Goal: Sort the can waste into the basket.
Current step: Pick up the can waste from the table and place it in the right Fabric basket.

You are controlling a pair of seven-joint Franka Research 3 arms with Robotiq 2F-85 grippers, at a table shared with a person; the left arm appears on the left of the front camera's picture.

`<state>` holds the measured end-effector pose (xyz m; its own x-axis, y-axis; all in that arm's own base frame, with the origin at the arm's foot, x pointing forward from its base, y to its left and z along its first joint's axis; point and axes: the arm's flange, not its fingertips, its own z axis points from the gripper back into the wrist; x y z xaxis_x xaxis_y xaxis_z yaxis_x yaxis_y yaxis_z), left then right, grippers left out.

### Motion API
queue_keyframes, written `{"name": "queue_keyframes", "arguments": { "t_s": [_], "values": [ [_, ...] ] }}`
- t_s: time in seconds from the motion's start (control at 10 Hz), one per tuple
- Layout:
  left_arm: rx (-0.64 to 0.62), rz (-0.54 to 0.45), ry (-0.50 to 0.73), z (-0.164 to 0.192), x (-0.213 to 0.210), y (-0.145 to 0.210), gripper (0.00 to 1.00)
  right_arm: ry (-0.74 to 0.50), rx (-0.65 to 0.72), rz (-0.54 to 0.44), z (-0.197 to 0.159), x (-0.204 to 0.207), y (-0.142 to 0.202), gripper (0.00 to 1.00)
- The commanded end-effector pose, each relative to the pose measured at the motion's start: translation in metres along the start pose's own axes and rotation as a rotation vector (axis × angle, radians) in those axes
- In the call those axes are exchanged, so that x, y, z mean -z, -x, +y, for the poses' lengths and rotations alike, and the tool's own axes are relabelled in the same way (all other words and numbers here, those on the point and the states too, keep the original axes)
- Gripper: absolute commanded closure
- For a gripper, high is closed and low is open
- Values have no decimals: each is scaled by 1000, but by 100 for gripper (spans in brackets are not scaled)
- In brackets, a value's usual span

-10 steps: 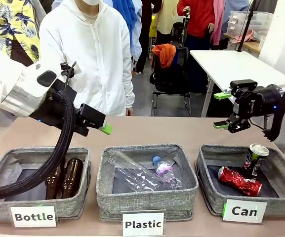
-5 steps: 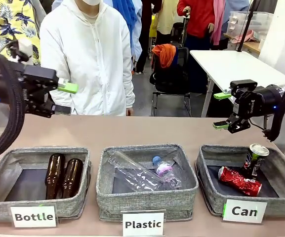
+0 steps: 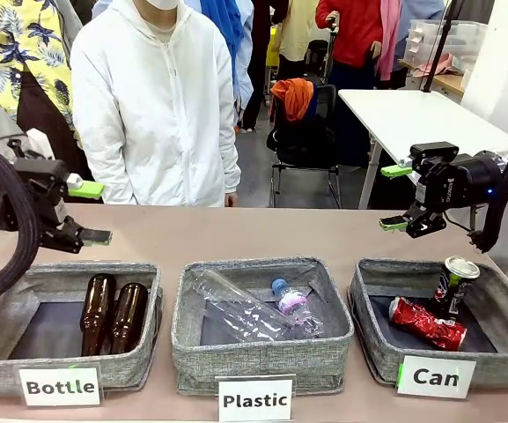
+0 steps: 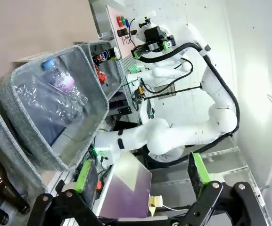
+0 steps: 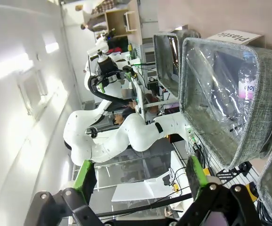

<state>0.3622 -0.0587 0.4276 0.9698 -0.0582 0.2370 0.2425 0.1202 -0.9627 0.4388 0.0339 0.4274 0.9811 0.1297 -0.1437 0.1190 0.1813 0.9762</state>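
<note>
We see 2 metal cans in the grey woven-fabric rectangular basket [image 3: 386,348] signed "Can", at 4 o'clock on the counter [image 3: 262,233]: a crushed red can [image 3: 425,322] lying flat, a black silver-topped can [image 3: 452,284] leaning at 1 o'clock. Both hands hover sideways, fingers spread, empty: left hand [image 3: 91,212] at 9 o'clock, right hand [image 3: 395,197] at 3. The left wrist view catches the cans' ends.

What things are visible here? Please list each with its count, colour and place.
Baskets: three, grey, in a row with signs Bottle, Plastic, Can.
Glass bottles: two, brown, in the Bottle basket.
Plastic bottles: at least two, clear, in the Plastic basket.
Red can: one, crushed, in the Can basket.
Black can: one, silver top, leaning in the Can basket.
People: several, one in a white jacket, far side.
Left gripper: open, above the Bottle basket.
Right gripper: open, above the Can basket.
</note>
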Motion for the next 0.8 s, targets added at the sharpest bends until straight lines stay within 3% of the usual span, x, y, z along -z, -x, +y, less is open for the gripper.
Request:
{"name": "queue_keyframes", "arguments": {
  "t_s": [0.0, 0.7],
  "values": [
    [55, -31, -36, -23, 4, -3, 0, 2, -7, 3, 3, 1, 1, 0],
    [55, -31, -36, -23, 4, -3, 0, 2, -7, 3, 3, 1, 1, 0]
  ]
}}
